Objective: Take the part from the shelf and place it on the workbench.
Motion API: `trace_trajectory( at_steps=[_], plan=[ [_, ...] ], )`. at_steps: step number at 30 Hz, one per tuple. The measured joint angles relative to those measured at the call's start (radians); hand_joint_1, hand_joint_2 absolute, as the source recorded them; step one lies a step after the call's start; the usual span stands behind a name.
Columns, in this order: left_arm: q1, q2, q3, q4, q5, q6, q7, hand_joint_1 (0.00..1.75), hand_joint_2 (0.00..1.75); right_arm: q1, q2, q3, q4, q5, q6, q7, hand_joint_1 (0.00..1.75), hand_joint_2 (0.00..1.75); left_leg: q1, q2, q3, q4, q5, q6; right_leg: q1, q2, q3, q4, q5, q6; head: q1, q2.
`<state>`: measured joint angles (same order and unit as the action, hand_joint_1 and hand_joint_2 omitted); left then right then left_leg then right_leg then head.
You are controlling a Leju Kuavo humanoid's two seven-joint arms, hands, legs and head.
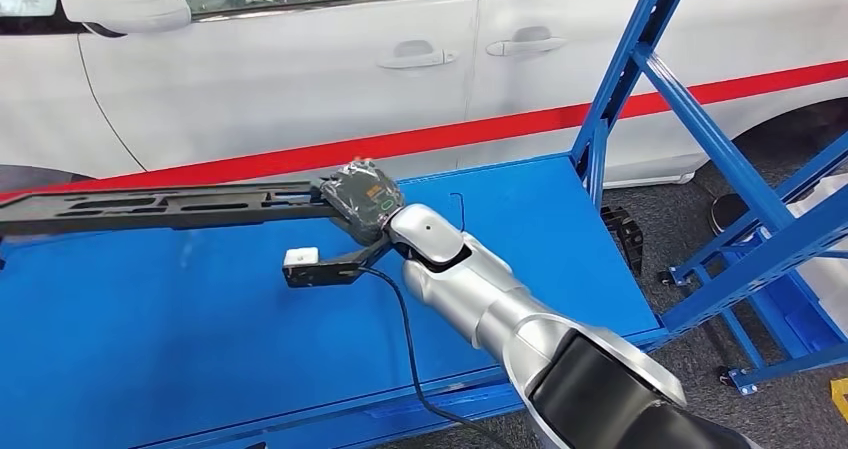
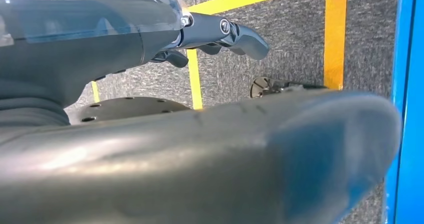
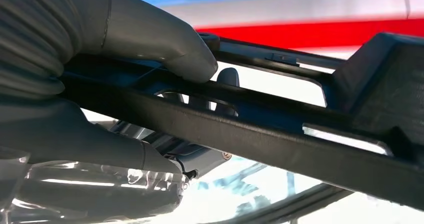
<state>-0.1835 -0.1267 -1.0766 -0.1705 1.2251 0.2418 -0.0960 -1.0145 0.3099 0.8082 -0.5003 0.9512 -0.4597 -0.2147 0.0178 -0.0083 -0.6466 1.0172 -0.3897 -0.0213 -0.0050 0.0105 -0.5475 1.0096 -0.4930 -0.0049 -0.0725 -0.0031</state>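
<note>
Gripping, right hand: your right hand [image 1: 362, 195] had its thumb [image 3: 165, 44] pressed on top of the part [image 1: 150, 209] and its darker fingers curled beneath, so the long black part was pinched between them near its end.
Part's place: it was held up in the air, well above the blue workbench [image 1: 150, 349], along the edge nearest the white car [image 1: 300, 69].
Left hand: your left hand [image 2: 220, 34] hung over grey floor with yellow tape lines, beside the workbench's blue edge, fingers loosely bent and holding nothing.
Done: the part looked to be off the shelf and brought to the workbench.
Left: by my reading you had yet to lower it flat, release the pinch and draw the hand clear of the workbench.
</note>
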Motion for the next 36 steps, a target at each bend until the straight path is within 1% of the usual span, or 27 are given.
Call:
trace_trajectory(
  at_steps=[3,5,10,11,13,16,18,22,24,26,29,33,36],
  plan=[
    [0.007,0.003,0.007,0.000,0.013,0.003,-0.010,0.00,0.00,-0.066,-0.034,-0.037,-0.025,-0.056,0.010,-0.025,1.75,1.75,0.000,0.000,0.000,0.000,0.000,0.000,0.000,0.000,0.000,0.000,0.000,0.000,0.000,0.000],
    [0.012,0.005,0.014,0.000,0.018,0.005,-0.014,0.00,0.00,-0.120,-0.059,-0.072,-0.043,-0.124,0.031,-0.051,1.75,1.75,0.000,0.000,0.000,0.000,0.000,0.000,0.000,0.000,0.000,0.000,0.000,0.001,0.000,0.000],
    [0.026,0.011,0.026,0.000,0.023,-0.003,-0.048,0.00,0.00,-0.229,-0.109,-0.208,-0.099,-0.426,0.155,-0.103,1.75,1.75,-0.001,-0.001,-0.001,0.000,0.000,0.000,0.000,-0.001,0.000,0.000,0.001,0.001,0.000,0.000],
    [0.028,0.012,0.027,0.000,0.024,-0.005,-0.052,0.00,0.00,-0.241,-0.115,-0.232,-0.111,-0.465,0.170,-0.105,1.75,1.75,-0.001,-0.001,-0.001,0.000,0.000,0.000,0.000,-0.001,0.000,0.000,0.000,0.001,0.000,0.000],
    [0.030,0.012,0.028,0.000,0.025,-0.006,-0.057,0.00,0.00,-0.255,-0.126,-0.267,-0.132,-0.499,0.179,-0.106,1.75,1.75,-0.001,-0.001,0.000,0.000,0.000,0.000,0.000,0.000,0.000,0.000,0.000,0.001,0.000,0.000],
    [0.030,0.013,0.032,0.000,0.028,-0.016,-0.071,0.00,0.00,-0.257,-0.136,-0.297,-0.153,-0.560,0.195,-0.108,1.75,1.75,0.000,0.000,0.000,0.000,0.000,0.000,0.000,0.000,0.000,0.000,0.000,0.001,0.000,0.000],
    [0.030,0.013,0.037,0.000,0.032,-0.040,-0.104,0.00,0.87,-0.254,-0.139,-0.323,-0.161,-0.669,0.234,-0.107,1.75,1.75,0.001,0.000,0.000,0.000,0.000,0.000,0.000,-0.001,0.000,0.000,0.000,0.001,0.000,0.000],
    [0.028,0.013,0.056,0.000,0.045,-0.117,-0.215,0.00,0.87,-0.245,-0.154,-0.394,-0.167,-0.965,0.340,-0.102,1.75,1.75,0.001,-0.001,0.000,0.000,0.000,0.001,-0.001,-0.003,0.001,0.000,0.000,0.001,0.000,0.000],
    [0.022,0.013,0.068,0.000,0.047,-0.158,-0.274,0.00,1.75,-0.232,-0.170,-0.418,-0.164,-1.066,0.360,-0.121,1.75,1.75,0.001,-0.002,0.000,0.000,0.001,0.001,0.000,-0.004,0.001,0.000,0.000,0.001,0.000,0.000],
    [0.012,0.014,0.078,0.000,0.037,-0.184,-0.321,0.00,1.75,-0.215,-0.191,-0.425,-0.160,-1.133,0.366,-0.145,1.75,1.75,0.000,-0.003,0.000,0.000,0.001,0.001,0.000,-0.004,0.001,0.000,0.001,0.001,0.000,0.000],
    [-0.006,0.015,0.086,-0.001,0.007,-0.207,-0.365,0.00,1.75,-0.180,-0.217,-0.424,-0.159,-1.192,0.367,-0.168,1.75,1.75,-0.001,-0.002,0.001,0.000,0.001,0.001,0.000,-0.002,0.001,0.000,0.001,0.002,0.000,0.000],
    [-0.016,0.018,0.092,-0.003,-0.025,-0.266,-0.392,0.00,1.75,-0.144,-0.233,-0.417,-0.159,-1.214,0.369,-0.181,1.75,1.75,-0.001,-0.002,0.001,0.000,0.001,0.001,0.000,-0.001,0.001,0.000,0.001,0.002,0.000,0.000],
    [-0.016,0.018,0.092,-0.004,-0.036,-0.267,-0.392,0.00,1.75,-0.123,-0.236,-0.412,-0.160,-1.214,0.362,-0.193,1.75,1.75,-0.001,-0.002,0.001,0.000,0.001,0.001,0.000,-0.001,0.001,0.000,0.001,0.003,0.000,0.000]
  ],
)
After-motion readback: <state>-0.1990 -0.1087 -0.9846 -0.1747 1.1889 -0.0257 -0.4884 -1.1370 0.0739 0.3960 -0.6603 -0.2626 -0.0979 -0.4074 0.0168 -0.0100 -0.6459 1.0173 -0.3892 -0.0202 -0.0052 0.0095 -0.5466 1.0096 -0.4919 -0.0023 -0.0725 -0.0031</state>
